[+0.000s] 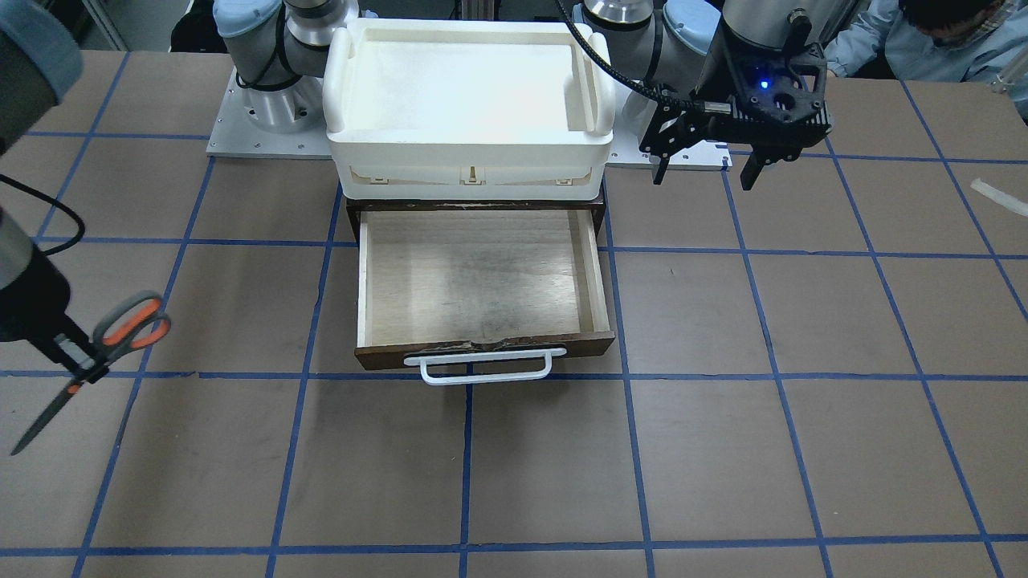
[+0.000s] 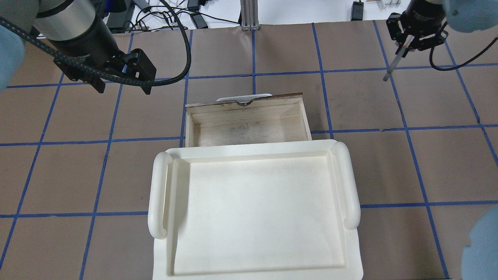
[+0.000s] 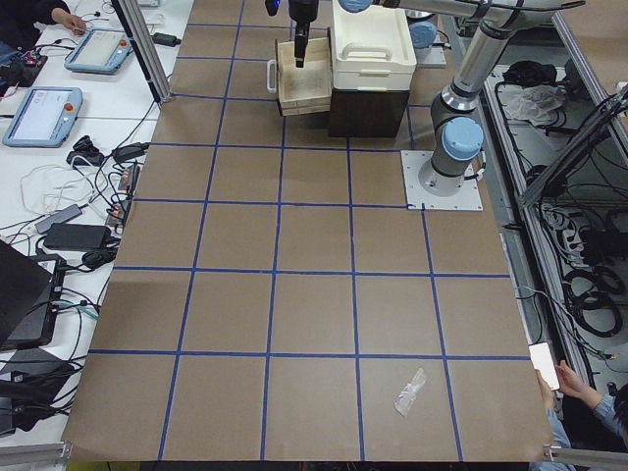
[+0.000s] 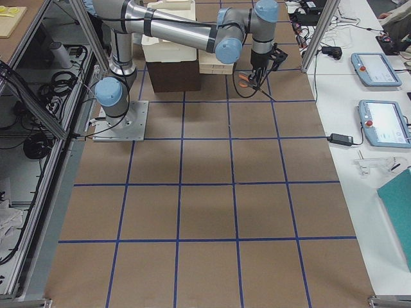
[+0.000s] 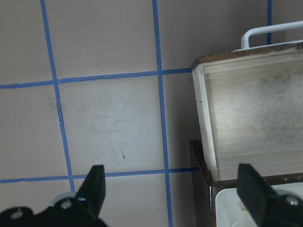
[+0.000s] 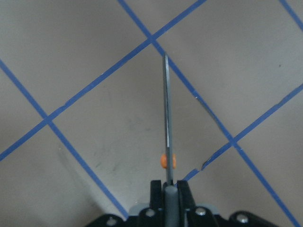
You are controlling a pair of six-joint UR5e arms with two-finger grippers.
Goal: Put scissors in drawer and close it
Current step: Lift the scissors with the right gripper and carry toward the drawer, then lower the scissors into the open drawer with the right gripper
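The scissors (image 1: pixel 120 333) have grey handles lined orange and hang above the table, blades pointing down and away from the robot. My right gripper (image 1: pixel 80 368) is shut on them near the orange pivot (image 6: pixel 167 161); the blade (image 6: pixel 166 118) points ahead in the right wrist view. They are well off to the drawer's side. The drawer (image 1: pixel 474 273) is pulled open, its pale wood inside bare, with a white bar handle (image 1: pixel 482 365) in front. My left gripper (image 1: pixel 705 172) is open and empty, above the table beside the drawer's other side; its fingers (image 5: pixel 94 184) frame the drawer corner (image 5: pixel 203 71).
A white plastic tray (image 1: pixel 466 152) sits on the dark cabinet above the drawer. A clear plastic scrap (image 1: pixel 1000 197) lies far out on the left arm's side. An operator (image 1: pixel 923 40) sits at the table's corner. Blue tape grids the brown table.
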